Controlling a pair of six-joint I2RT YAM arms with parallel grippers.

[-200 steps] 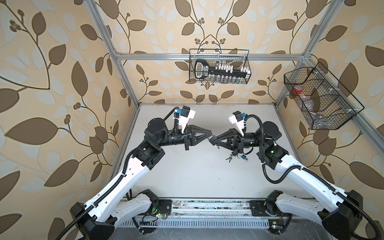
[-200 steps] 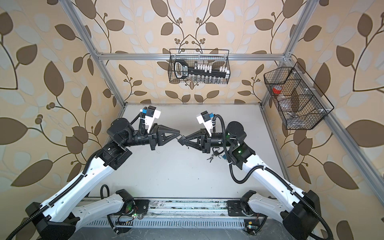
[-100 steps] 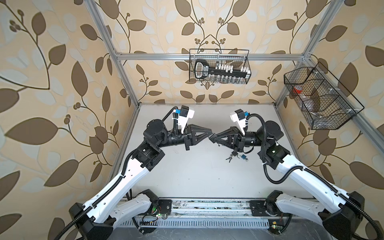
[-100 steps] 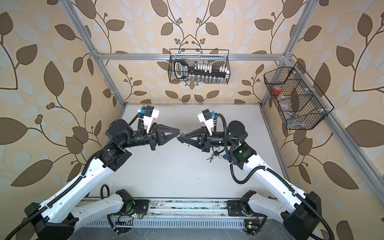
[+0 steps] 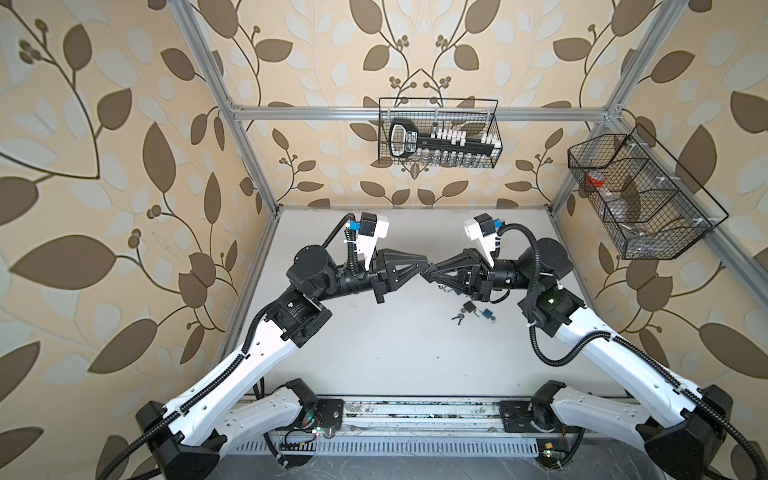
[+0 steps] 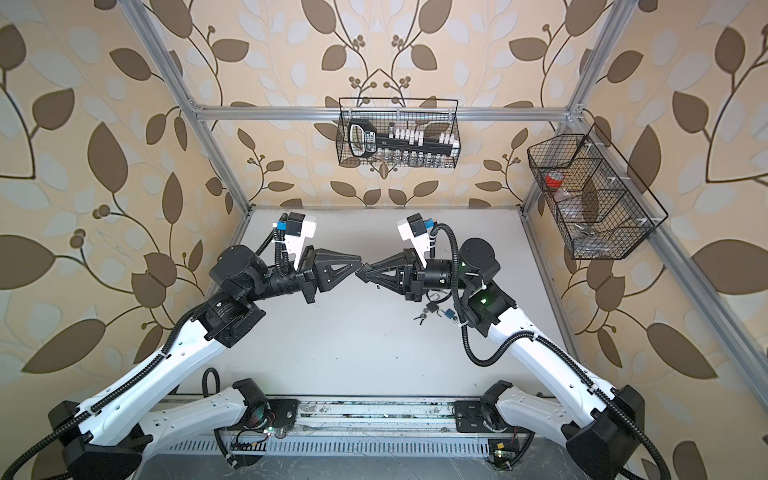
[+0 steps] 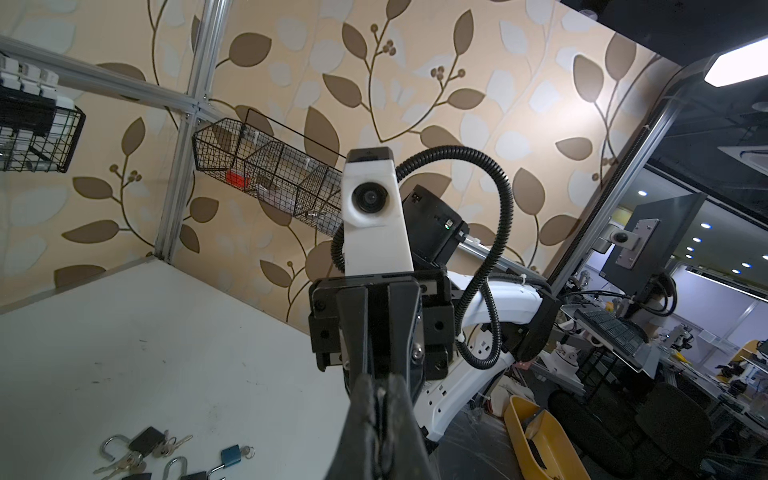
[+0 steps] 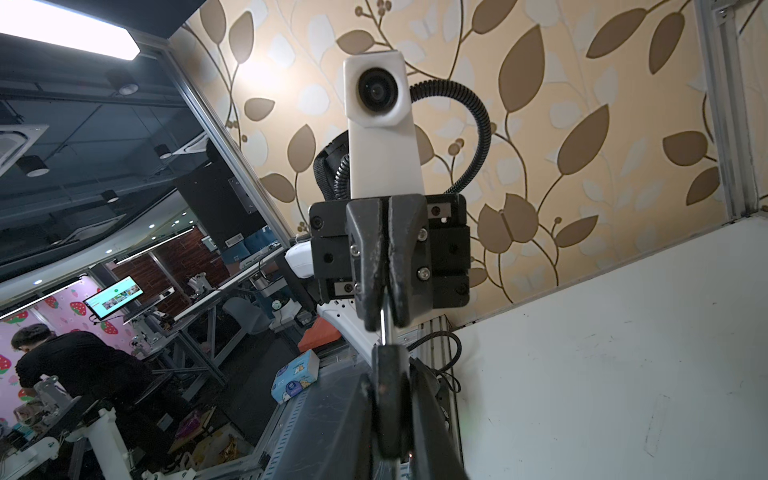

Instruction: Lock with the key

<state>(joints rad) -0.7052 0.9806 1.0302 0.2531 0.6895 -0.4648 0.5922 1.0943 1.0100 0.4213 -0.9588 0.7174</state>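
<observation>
Leaf-patterned walls [image 5: 124, 166] surround the desk [image 5: 415, 357]. Above the spare padlocks [image 5: 473, 311], left claw [image 5: 422, 264] pinches the key [image 8: 383, 328] into the black padlock [image 8: 388, 365] clamped by right claw [image 5: 430, 275]; turning likely remains.

Both top views look down from high over the whole desk [image 5: 395, 353]. Wrist views face each other closely, each showing the other's camera [image 7: 369, 198].

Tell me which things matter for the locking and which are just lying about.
In the job: left gripper, key, held padlock, right gripper.
Lying about: spare black padlock, blue padlock, loose keys, back basket, side basket.
</observation>
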